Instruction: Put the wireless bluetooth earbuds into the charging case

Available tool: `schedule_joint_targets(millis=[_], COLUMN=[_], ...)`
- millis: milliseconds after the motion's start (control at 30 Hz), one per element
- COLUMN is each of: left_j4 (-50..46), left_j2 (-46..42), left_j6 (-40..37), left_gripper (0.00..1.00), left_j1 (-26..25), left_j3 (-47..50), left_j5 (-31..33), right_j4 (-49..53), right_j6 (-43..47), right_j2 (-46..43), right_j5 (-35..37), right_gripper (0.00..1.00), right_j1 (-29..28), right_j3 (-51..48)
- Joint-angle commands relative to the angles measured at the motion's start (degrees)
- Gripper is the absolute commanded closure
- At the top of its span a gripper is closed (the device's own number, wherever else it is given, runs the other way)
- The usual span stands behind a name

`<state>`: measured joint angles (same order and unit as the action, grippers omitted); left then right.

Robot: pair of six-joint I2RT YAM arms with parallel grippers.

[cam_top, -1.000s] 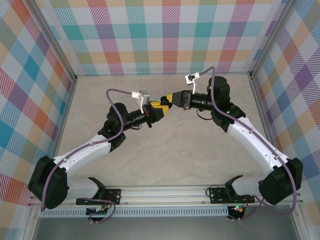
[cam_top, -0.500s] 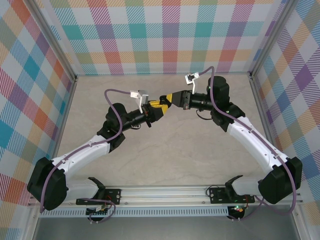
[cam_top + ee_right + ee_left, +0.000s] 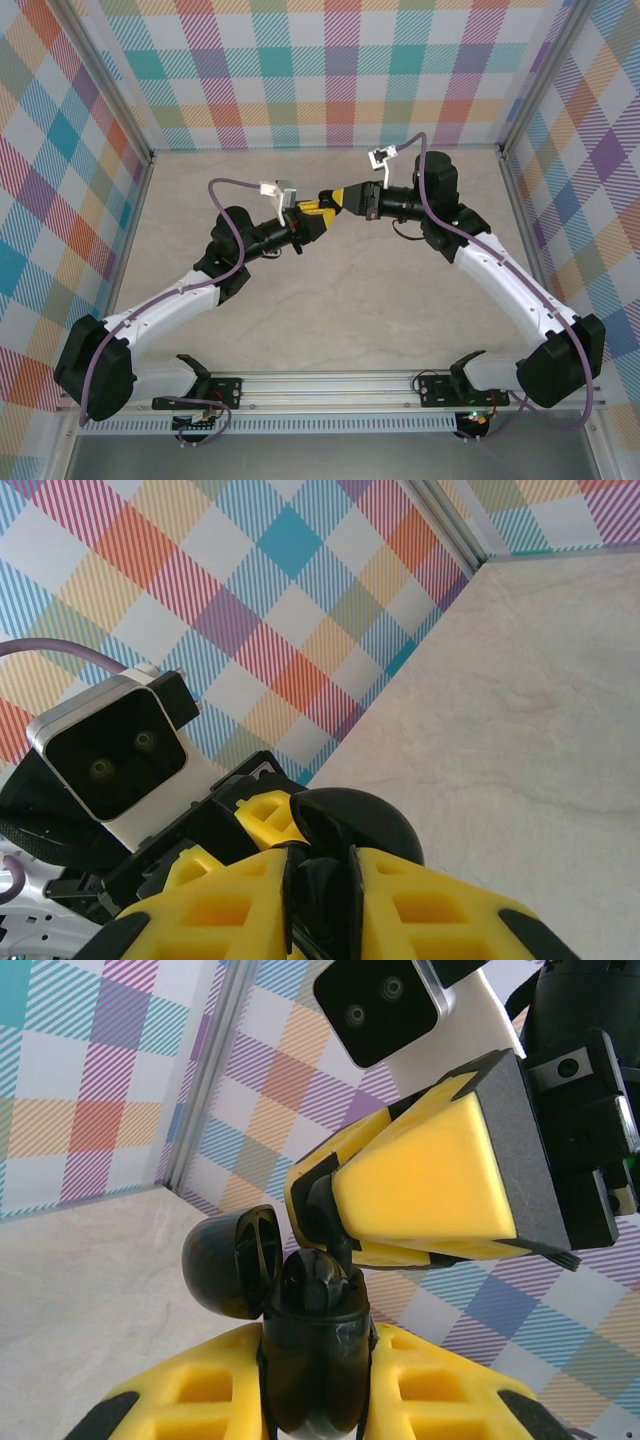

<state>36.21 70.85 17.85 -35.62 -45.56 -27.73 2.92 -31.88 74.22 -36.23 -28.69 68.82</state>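
1. The left gripper (image 3: 315,1352) has its yellow fingers (image 3: 440,1400) clamped on the black charging case (image 3: 310,1395), which stands upright between them and rises just past their tips.
2. The case's lid (image 3: 228,1260) hangs open, swung out to one side just beyond those fingertips.
3. The right gripper (image 3: 320,865) has its fingers (image 3: 430,905) pressed together on a small black earbud (image 3: 322,905). The earbud sits right at the tips, directly over the case's open mouth. I cannot tell whether it is seated.
4. From above, the two grippers (image 3: 318,212) (image 3: 335,197) meet tip to tip in the air, above the table (image 3: 350,290).
5. Compared with a second ago, the meeting point of the fingertips has not shifted. The right arm looks the same, and both grips are as tight as before.
6. The left arm (image 3: 235,235) has hardly moved either.
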Motion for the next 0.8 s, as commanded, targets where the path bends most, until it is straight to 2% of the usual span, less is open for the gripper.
schedule_joint_targets(millis=[0, 267, 367, 467, 767], left_j4=[3.4, 3.4, 3.3, 2.6, 0.6], left_j2=[-2.1, -2.0, -2.0, -2.0, -2.6], left_j6=[0.1, 0.2, 0.2, -0.2, -1.4], left_gripper=[0.98, 0.98, 0.98, 0.98, 0.99], left_j1=[-0.5, -0.5, -0.5, -0.5, -0.5], left_j3=[0.1, 0.0, -0.1, -0.2, -0.3], left_j5=[0.7, 0.0, -0.1, -0.2, 0.1], right_j4=[1.9, 2.6, 3.2, 3.7, 6.4], right_j6=[2.0, 2.5, 2.7, 2.9, 4.4], right_j2=[0.4, 0.4, 0.4, 0.1, -0.6], right_j5=[-0.2, -0.2, 0.0, 0.6, 2.6], right_gripper=[0.77, 0.75, 0.7, 0.61, 0.56], right_j1=[-0.5, -0.6, -0.6, -0.7, -0.7], right_j3=[1.7, 2.1, 2.4, 2.5, 3.1])
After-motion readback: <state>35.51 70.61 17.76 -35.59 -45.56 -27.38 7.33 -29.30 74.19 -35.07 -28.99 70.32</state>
